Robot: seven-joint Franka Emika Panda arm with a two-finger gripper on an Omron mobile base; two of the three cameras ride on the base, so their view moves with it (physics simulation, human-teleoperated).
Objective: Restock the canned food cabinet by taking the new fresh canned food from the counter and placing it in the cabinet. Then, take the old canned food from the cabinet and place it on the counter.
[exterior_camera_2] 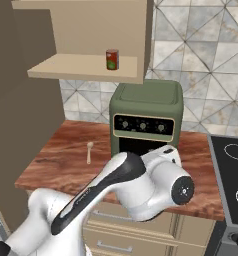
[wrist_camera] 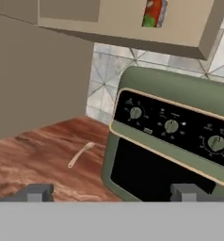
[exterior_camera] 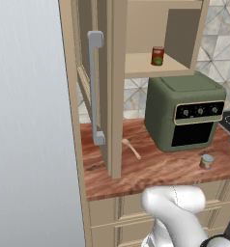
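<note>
The old canned food (exterior_camera: 157,56), red over green, stands upright on the shelf of the open cabinet (exterior_camera: 136,66); it also shows in the right base view (exterior_camera_2: 112,59) and at the top of the hand view (wrist_camera: 154,13). The new fresh canned food (exterior_camera: 206,161), silver-lidded, stands on the counter (exterior_camera: 150,170) in front of the oven's right corner. My gripper (wrist_camera: 113,193) is open, its fingertips (wrist_camera: 36,192) wide apart with nothing between them. It hovers low over the counter (wrist_camera: 34,150), facing the oven front and well below the shelf.
A dark green oven (exterior_camera: 184,113) (wrist_camera: 180,132) sits on the counter under the cabinet. A wooden spoon (exterior_camera: 131,148) (wrist_camera: 81,154) lies to its left. The cabinet door with its grey handle (exterior_camera: 94,87) swings out on the left. A black stove (exterior_camera_2: 231,175) borders the right.
</note>
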